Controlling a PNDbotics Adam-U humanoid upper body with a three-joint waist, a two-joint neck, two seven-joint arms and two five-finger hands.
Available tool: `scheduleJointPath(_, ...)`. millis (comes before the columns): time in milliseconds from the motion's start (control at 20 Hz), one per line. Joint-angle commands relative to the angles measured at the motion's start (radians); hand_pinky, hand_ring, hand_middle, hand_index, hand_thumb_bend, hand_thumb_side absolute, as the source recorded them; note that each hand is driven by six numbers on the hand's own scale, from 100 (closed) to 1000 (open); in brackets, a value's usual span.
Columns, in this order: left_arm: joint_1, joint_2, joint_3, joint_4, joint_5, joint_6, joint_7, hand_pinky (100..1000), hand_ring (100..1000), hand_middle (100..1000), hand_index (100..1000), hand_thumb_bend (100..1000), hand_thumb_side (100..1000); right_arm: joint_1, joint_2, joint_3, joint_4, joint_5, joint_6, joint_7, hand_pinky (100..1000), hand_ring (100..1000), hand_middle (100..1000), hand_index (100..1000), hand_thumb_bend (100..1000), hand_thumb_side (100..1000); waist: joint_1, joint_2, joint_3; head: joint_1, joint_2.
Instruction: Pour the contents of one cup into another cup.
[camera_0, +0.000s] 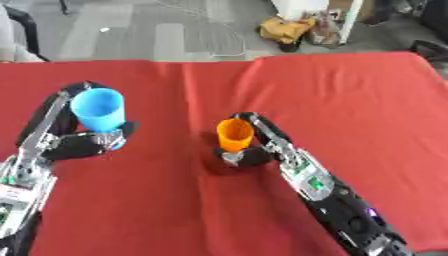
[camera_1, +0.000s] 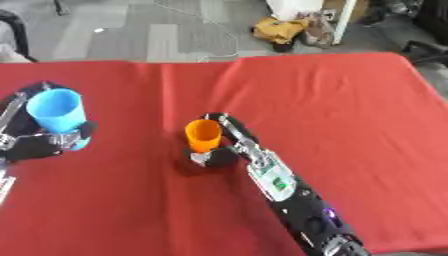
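Left eye view shows the left hand (camera_0: 83, 142) curled round the upright blue cup (camera_0: 98, 109). The right hand (camera_0: 254, 152) clasps the orange cup (camera_0: 234, 134), upright on the red tablecloth (camera_0: 350, 100).

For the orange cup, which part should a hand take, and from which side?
Take the orange cup round its lower wall, coming from its right, as the right hand does now. It stands upright with its mouth up, so a side grip low on the wall leaves the rim clear for pouring.

Cut off at the bottom edge: both forearms; hidden behind the orange cup (camera_0: 234, 135) and blue cup (camera_0: 98, 110): parts of each hand's fingers; unreadable: either cup's contents, blurred floor clutter (camera_0: 296, 29).
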Motion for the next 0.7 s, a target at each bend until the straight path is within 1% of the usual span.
scheduleJointPath(50, -0.042, 0.049, -0.001, -0.025, 0.006, 0.003, -0.005, 484, 437, 492, 630, 549, 100, -0.011, -0.031, 0.029, -0.074, 0.001, -0.003, 0.042, 562, 435, 414, 620, 301, 100, 0.002, -0.022, 0.001, -0.001, -0.012)
scheduleJointPath(300, -0.079, 0.094, -0.020, -0.019, 0.009, 0.007, -0.026, 473, 432, 487, 629, 553, 100, -0.021, -0.038, 0.080, -0.158, -0.017, 0.000, 0.118, 561, 438, 416, 622, 306, 100, 0.005, -0.026, 0.000, -0.001, -0.014)
scheduleJointPath(450, -0.104, 0.119, -0.042, -0.011, 0.002, 0.004, -0.047, 468, 428, 484, 629, 554, 100, -0.033, -0.038, 0.123, -0.199, -0.028, 0.002, 0.171, 560, 438, 417, 623, 308, 100, 0.006, -0.027, 0.000, -0.002, -0.015)
scheduleJointPath(700, -0.134, 0.128, -0.069, 0.006, -0.018, -0.003, -0.058, 456, 420, 476, 624, 556, 100, -0.064, -0.024, 0.178, -0.227, -0.056, 0.012, 0.265, 562, 441, 418, 624, 311, 100, 0.007, -0.028, 0.004, -0.004, -0.016)
